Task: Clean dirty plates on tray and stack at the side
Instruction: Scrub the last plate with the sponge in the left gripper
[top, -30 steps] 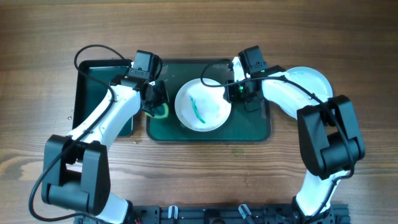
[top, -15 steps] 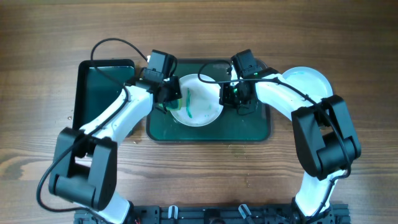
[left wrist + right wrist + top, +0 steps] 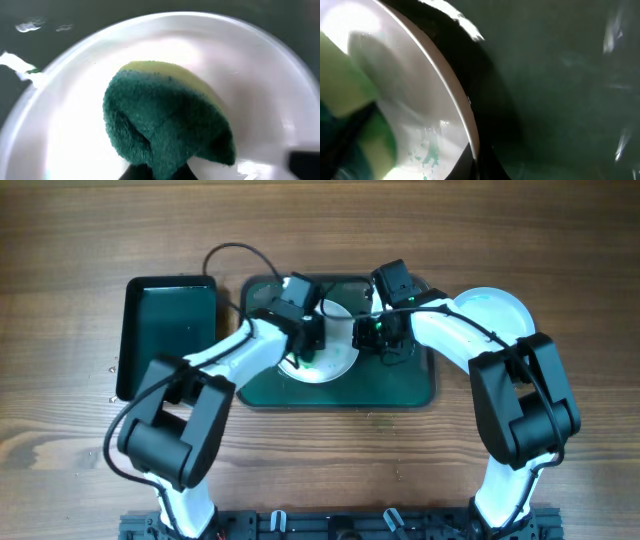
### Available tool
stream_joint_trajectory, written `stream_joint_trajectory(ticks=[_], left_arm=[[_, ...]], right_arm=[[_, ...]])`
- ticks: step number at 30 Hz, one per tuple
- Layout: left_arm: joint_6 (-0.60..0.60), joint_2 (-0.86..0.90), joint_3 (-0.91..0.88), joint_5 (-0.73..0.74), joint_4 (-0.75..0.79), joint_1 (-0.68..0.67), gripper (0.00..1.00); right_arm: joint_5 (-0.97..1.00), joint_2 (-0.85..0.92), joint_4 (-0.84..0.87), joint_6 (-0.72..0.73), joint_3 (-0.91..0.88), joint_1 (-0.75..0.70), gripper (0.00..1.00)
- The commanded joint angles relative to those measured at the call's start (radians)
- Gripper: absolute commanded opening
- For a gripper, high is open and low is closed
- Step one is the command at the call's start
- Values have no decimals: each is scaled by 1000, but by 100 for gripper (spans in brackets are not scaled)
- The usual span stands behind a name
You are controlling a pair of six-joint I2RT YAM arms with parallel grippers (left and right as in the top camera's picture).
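Note:
A white plate (image 3: 338,358) lies on the dark green tray (image 3: 400,385). My left gripper (image 3: 308,340) is shut on a green and yellow sponge (image 3: 170,120), which is pressed on the plate's inside (image 3: 260,95). My right gripper (image 3: 366,330) is shut on the plate's right rim (image 3: 455,90), one finger on each side. A teal smear (image 3: 427,155) shows on the plate near that rim, with the sponge (image 3: 350,110) beside it. Another plate (image 3: 497,305), white with a pale blue tint, lies on the tabletop at the right, partly under my right arm.
A smaller, narrower dark tray (image 3: 165,330) stands left of the green tray. The green tray's floor (image 3: 560,100) is wet and glossy. A black cable (image 3: 225,255) loops above the left arm. Wood-grain tabletop (image 3: 330,450) surrounds both trays.
My left arm has swung right, carrying the sponge from the tray's left edge onto the plate and over its teal streak. My right gripper has stayed on the plate's rim.

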Motion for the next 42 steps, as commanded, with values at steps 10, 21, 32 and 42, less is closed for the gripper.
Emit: stream_joint_trajectory(ticks=[10,21,32,42], left_arm=[[-239,50,-18,-425,105,-25,4],[-107,50,-17,295,-278,165,4],[-162,50,-17,-53,-100,29,4],[-205,50,-18,-254,-231,34,4]], right_arm=[[18,33,-14,5,-28,11,4],[-130,35,-4,-26,-48,5,4],[-136,35,-4,-42,-48,5,4],[-129,35,2,-40,-48,5,4]])
